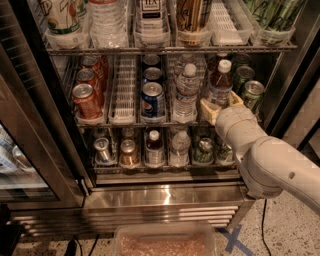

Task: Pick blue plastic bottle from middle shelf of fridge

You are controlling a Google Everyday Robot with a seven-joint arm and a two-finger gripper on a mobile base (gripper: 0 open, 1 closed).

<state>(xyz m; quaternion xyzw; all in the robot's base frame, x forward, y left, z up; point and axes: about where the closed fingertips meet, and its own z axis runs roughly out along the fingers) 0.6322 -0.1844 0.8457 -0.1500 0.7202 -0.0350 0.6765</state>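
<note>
The blue plastic bottle (219, 82), with amber drink, a white cap and a pale label, stands upright at the right of the middle shelf (124, 91) of the fridge (160, 198). My gripper (222, 105) is inside the fridge at the bottle's lower part, and its cream wrist and arm hide the bottle's base. The bottle rests on the shelf between a clear water bottle (186, 93) on its left and green cans (253, 93) on its right.
A blue Pepsi can (152, 100) and red cans (86, 100) line the shelf to the left. Tall bottles and cartons (150, 15) fill the rack above, small cans and bottles (150, 145) the rack below. The open glass door (30, 125) stands left. A tub (165, 242) sits on the floor.
</note>
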